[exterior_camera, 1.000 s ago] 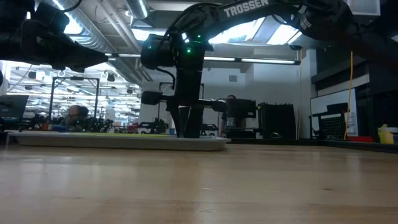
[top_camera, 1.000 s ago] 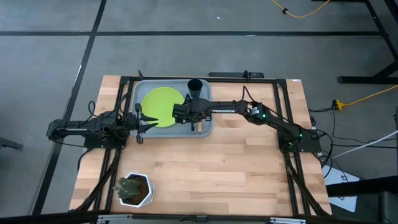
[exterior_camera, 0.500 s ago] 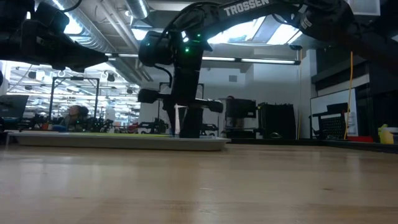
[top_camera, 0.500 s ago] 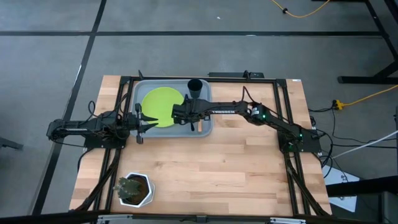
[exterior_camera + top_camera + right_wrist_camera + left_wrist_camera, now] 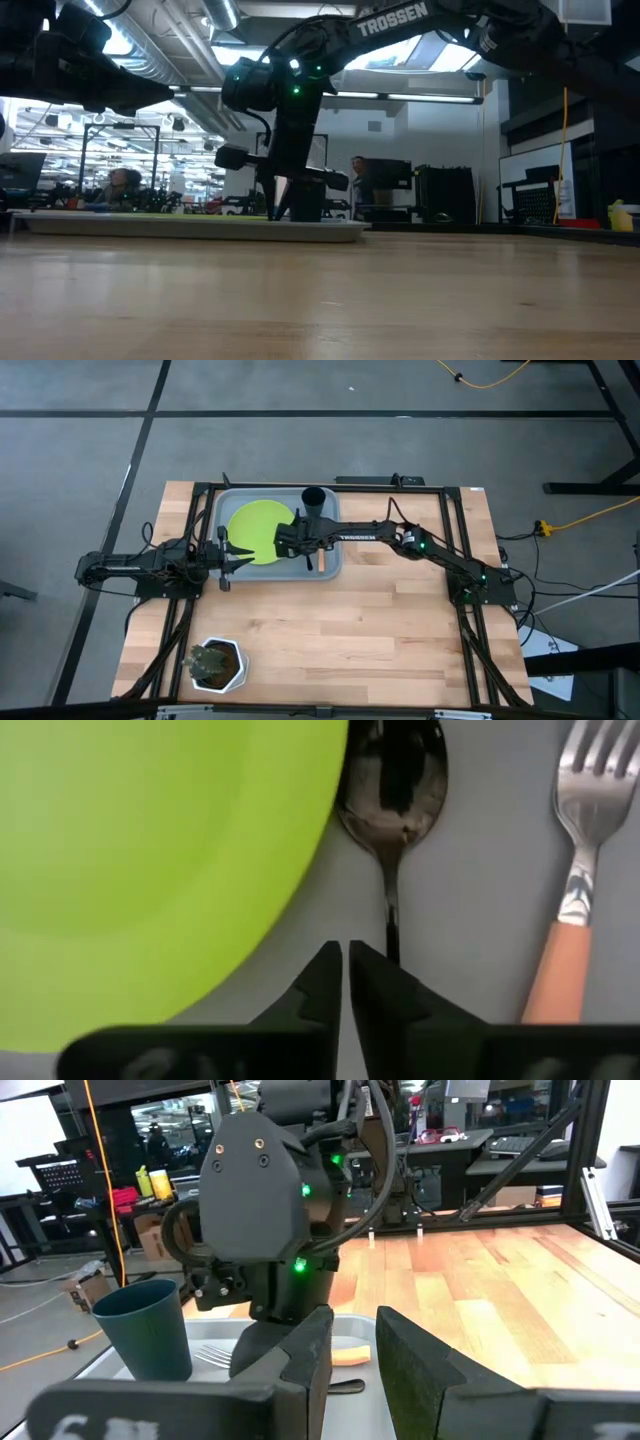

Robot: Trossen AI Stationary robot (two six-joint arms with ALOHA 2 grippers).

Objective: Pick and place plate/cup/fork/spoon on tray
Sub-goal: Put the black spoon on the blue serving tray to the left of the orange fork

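The grey-blue tray [image 5: 222, 512] lies at the table's far middle. On it lie the lime-green plate [image 5: 255, 528], the dark cup [image 5: 313, 497] standing at its far right corner, the orange-handled fork [image 5: 578, 890] and the dark spoon [image 5: 393, 790]. The spoon's bowl lies beside the plate's rim, and the fork lies to its right. My right gripper [image 5: 346, 965] is shut, pointing down over the tray by the spoon's handle. My left gripper [image 5: 352, 1348] is open by a narrow gap, at the tray's left edge, holding nothing. My right gripper's shut fingertips [image 5: 366, 976] stand right by the spoon's handle [image 5: 392, 925], which runs behind one finger. I cannot tell whether they touch it. The spoon lies flat on the tray.
A white pot with a plant [image 5: 215, 665] stands at the table's near left corner. Dark frame rails run along the table's left and right sides. The near half of the wooden table [image 5: 350, 630] is otherwise bare.
My right gripper has shifted a little toward the table's left edge over the tray and has tipped somewhat, as the low view shows.
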